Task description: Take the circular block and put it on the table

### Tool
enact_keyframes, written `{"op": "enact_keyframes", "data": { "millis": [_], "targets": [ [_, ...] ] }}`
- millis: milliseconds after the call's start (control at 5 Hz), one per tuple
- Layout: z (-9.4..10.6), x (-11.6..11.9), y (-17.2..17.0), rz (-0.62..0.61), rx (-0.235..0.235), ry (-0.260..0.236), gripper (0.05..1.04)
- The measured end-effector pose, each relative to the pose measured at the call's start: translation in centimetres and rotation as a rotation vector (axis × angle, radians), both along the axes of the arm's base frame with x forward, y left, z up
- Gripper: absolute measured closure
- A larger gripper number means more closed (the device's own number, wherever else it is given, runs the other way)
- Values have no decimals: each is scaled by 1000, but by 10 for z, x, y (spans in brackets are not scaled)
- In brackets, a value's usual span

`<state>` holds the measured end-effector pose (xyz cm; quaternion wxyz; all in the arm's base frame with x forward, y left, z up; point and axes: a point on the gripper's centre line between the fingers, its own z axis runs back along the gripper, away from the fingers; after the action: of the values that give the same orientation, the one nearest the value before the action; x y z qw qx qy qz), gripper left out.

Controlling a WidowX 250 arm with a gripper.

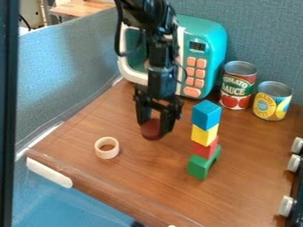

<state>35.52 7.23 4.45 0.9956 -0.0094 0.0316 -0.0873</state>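
Note:
The gripper [156,126] hangs over the middle of the brown table [136,170], pointing down in front of the toy microwave. It is shut on a dark red circular block [151,130], whose round face shows between the two fingers. The block's lower edge is close to the wood; whether it touches the surface I cannot tell.
A tape roll [107,147] lies left of the gripper. Right of it stands a stack with a blue cube [206,114] above yellow, red and green blocks. Behind are a teal toy microwave [204,66] and two cans [238,85]. White knobs [293,162] line the right edge.

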Motion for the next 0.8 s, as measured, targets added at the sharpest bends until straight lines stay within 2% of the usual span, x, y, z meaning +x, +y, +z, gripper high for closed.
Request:
{"op": "enact_keyframes", "data": {
  "millis": [200,400,600,800],
  "targets": [
    [-26,2,-6,-19,-18,54,321],
    [-34,1,-5,-11,-17,73,321],
    [-34,3,-2,8,-8,64,254],
    [-31,-3,5,65,2,49,72]
  ]
}}
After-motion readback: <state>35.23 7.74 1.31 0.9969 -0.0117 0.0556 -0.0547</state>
